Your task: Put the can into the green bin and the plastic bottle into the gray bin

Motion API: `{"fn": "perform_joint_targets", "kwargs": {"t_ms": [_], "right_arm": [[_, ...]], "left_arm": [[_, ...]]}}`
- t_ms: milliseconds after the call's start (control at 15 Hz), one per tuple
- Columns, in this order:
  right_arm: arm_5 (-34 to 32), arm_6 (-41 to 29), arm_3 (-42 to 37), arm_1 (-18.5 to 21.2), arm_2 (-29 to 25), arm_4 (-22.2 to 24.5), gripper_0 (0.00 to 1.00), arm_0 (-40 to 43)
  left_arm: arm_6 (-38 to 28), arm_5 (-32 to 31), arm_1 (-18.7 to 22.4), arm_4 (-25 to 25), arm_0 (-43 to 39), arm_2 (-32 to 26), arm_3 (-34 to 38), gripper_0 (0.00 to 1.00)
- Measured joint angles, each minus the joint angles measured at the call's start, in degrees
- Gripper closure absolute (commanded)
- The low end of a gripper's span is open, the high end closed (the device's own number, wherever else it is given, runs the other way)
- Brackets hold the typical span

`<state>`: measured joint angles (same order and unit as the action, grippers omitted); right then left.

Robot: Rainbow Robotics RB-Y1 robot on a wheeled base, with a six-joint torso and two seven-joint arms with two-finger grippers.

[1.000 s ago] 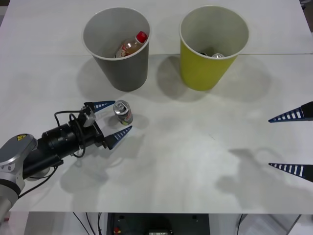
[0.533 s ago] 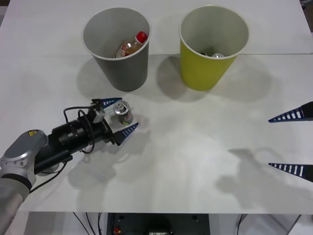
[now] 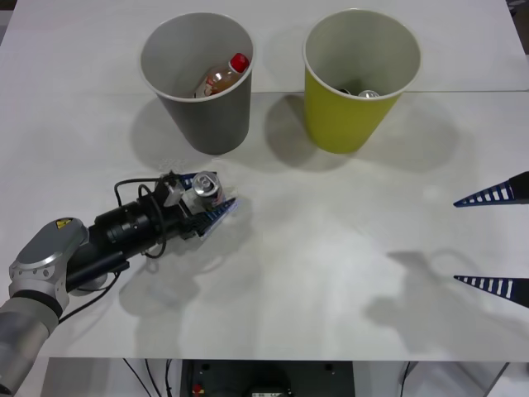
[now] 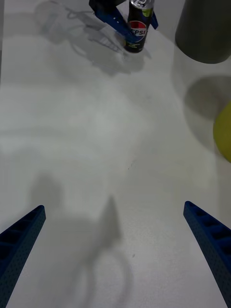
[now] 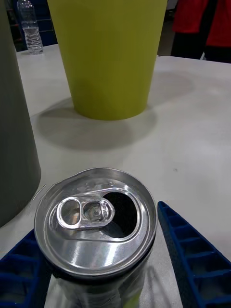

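Nearest the robot, on the white table (image 3: 331, 273): the right gripper (image 3: 494, 240), its blue ribbed fingers spread wide and holding nothing, well to the right of the yellow-green tapered bin (image 3: 357, 83) and nearer the robot than it. Farther along, to the left of that bin and in front of its gray twin: the left gripper (image 3: 208, 198), fingers closed in on the small dark drink can (image 3: 207, 189) with a silver pull-tab top and a red, white and blue label, one blue finger on each side of the can's body. Upright on the table, that can, its opened top plain in the left wrist view (image 5: 96, 219) and its label facing the right wrist camera (image 4: 136, 30). Beyond the can, just left of the yellow-green bin: the dark gray tapered bin (image 3: 202, 99), white inside, with the small clear plastic bottle (image 3: 221, 77) of brownish liquid lying tilted within, red cap up against the rim. Inside the yellow-green bin, low against its front wall: the silver top of a second can (image 3: 368, 93). Both bins upright, side by side, apart from each other.
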<state>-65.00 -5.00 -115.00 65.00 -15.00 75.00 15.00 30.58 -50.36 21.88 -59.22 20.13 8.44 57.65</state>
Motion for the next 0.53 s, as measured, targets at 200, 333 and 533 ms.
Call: {"fn": "perform_joint_targets", "kwargs": {"t_ms": [200,333,533], "right_arm": [[0.0,0.0,0.0,0.0,0.0,0.0,0.0,0.0],[0.0,0.0,0.0,0.0,0.0,0.0,0.0,0.0],[0.0,0.0,0.0,0.0,0.0,0.0,0.0,0.0]], "left_arm": [[-0.1,-0.1,0.0,-0.1,0.0,0.0,0.0,1.0],[-0.3,-0.5,0.1,-0.1,-0.1,0.0,0.0,1.0],[-0.5,-1.3,0.8,-0.1,-0.1,0.0,0.2,1.0]]}}
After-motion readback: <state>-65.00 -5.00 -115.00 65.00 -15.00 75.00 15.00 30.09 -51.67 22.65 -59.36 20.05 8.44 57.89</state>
